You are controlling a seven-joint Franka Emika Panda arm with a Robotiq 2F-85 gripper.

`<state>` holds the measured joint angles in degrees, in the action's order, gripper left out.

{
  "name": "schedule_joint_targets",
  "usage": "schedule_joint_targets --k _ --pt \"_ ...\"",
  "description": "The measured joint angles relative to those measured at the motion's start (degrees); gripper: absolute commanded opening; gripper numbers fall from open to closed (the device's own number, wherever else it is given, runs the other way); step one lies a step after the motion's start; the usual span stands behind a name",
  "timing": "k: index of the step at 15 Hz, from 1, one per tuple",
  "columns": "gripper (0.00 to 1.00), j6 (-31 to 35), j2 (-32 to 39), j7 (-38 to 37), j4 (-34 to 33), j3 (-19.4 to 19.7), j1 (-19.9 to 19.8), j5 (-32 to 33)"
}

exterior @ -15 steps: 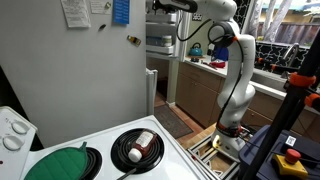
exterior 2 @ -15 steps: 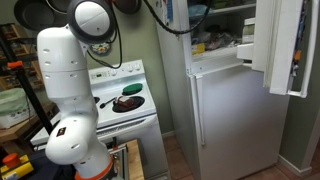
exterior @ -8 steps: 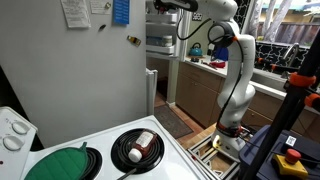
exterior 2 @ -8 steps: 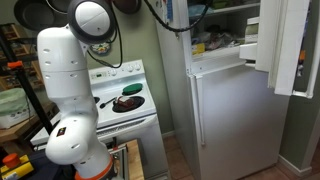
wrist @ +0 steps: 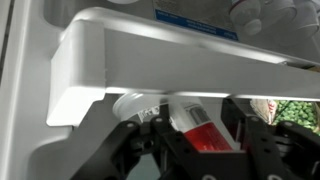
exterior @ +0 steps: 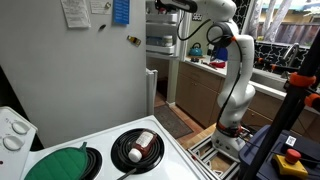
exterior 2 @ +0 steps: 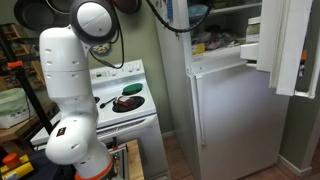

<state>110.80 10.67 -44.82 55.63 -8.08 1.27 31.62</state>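
Note:
In the wrist view my gripper (wrist: 192,138) reaches in under a white freezer shelf (wrist: 100,75). Its two black fingers (wrist: 140,135) stand on either side of a clear plastic bottle with red contents (wrist: 198,122), which lies tilted between them and is not held. In the first exterior view the arm stretches up into the open top compartment of a white fridge (exterior 2: 230,110), and the gripper end shows only partly (exterior: 163,6) (exterior 2: 192,12). Packaged food (wrist: 265,12) lies on the shelf above.
The freezer door (exterior 2: 292,45) stands open beside the arm. A white stove (exterior 2: 120,115) stands next to the fridge, with a green pot holder on its burners. A counter with clutter (exterior: 205,60) lies behind the arm.
The freezer door swung slightly further open a second ago and has stood still since. The arm and bottle have barely moved.

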Motion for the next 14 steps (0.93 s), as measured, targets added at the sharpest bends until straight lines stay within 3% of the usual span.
schedule_joint_targets --k 2,9,10,11,14 --pt "1.0 0.01 0.36 -0.15 -0.26 0.43 -0.16 0.01" --pt "0.98 0.0 1.75 -1.11 -0.79 1.01 -0.47 0.01" --pt "0.83 0.0 1.92 -1.11 -0.97 1.0 -0.45 0.01" --pt "0.74 0.0 1.99 -1.1 -1.12 0.98 -0.45 0.01" --pt "0.55 0.0 2.23 -0.89 -1.81 0.96 -0.39 0.02"
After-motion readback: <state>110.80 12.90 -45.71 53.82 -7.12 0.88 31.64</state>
